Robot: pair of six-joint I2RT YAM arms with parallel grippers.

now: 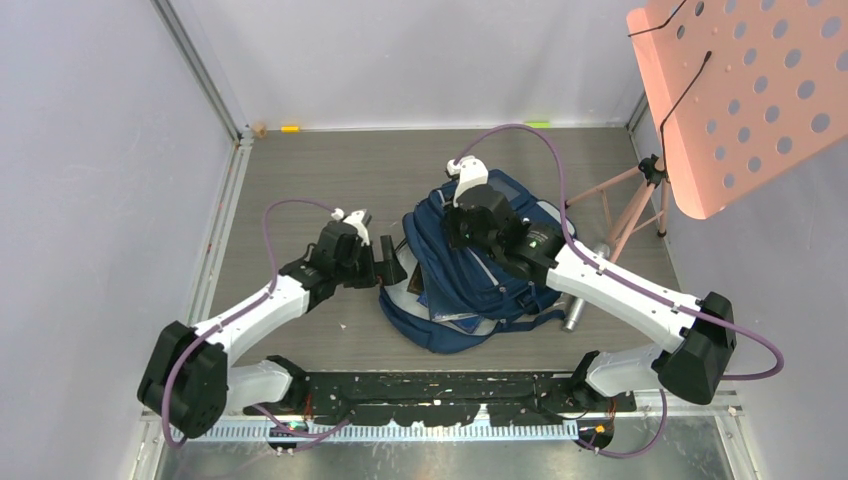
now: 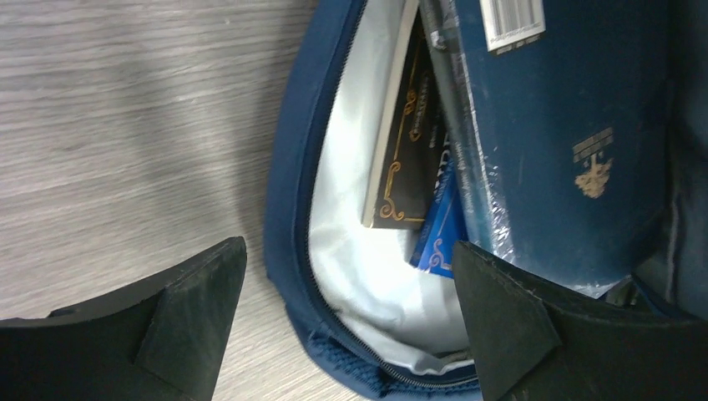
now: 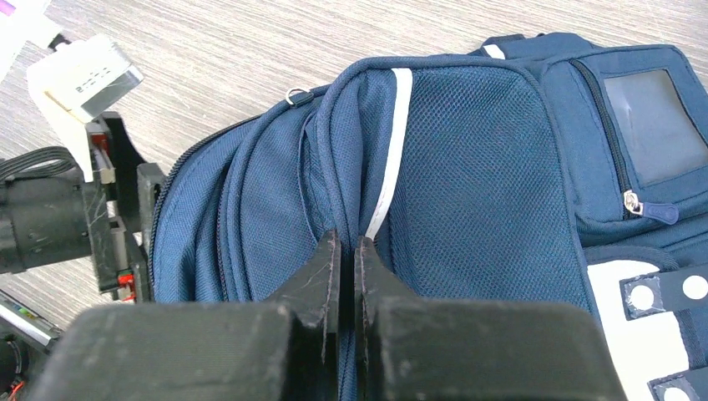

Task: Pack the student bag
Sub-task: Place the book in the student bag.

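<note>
The student bag [image 1: 470, 290], navy blue with white stripes, lies in the middle of the table, its main compartment unzipped toward the left. My left gripper [image 1: 390, 262] stands open at that mouth with nothing between its fingers. In the left wrist view the left gripper [image 2: 346, 309] frames the white lining [image 2: 351, 242], where a black book with gold ornament [image 2: 409, 142], a blue book [image 2: 442, 230] and a plastic-wrapped navy book [image 2: 559, 142] sit inside. My right gripper [image 1: 462, 228] is on top of the bag. Seen from its own wrist, the right gripper [image 3: 348, 251] is shut on a fold of the student bag [image 3: 467, 184] beside a white stripe.
A silver cylinder [image 1: 580, 308] lies against the bag's right side. A pink perforated board [image 1: 740, 90] on a tripod stand [image 1: 635, 205] overhangs the back right corner. Walls close in left and back. The left arm's wrist [image 3: 75, 209] shows beside the bag.
</note>
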